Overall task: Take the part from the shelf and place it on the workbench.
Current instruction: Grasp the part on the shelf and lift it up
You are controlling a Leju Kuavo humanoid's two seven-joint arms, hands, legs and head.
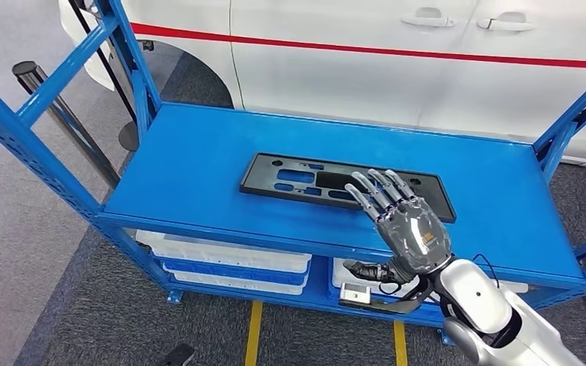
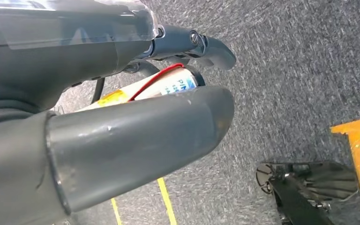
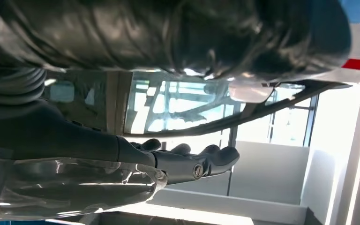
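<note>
The part is a flat black rectangular panel [image 1: 305, 179] with several cutouts, lying on the top board of the blue shelf [image 1: 191, 160]. My right hand [image 1: 406, 223] is raised in front of the panel's right half with its fingers stretched out and apart, holding nothing and hiding only a bit of the part. In the right wrist view the same hand [image 3: 187, 164] has straight fingers with nothing between them and the thumb. My left hand [image 2: 136, 126] hangs low over grey carpet, its thumb and fingers apart and empty.
A white car [image 1: 427, 61] with a red stripe stands close behind the shelf. Blue uprights [image 1: 38, 130] frame both ends. White bins [image 1: 229, 259] sit on the lower level. A dark post [image 1: 61, 114] stands to the left, and yellow floor lines [image 1: 253, 332] run below.
</note>
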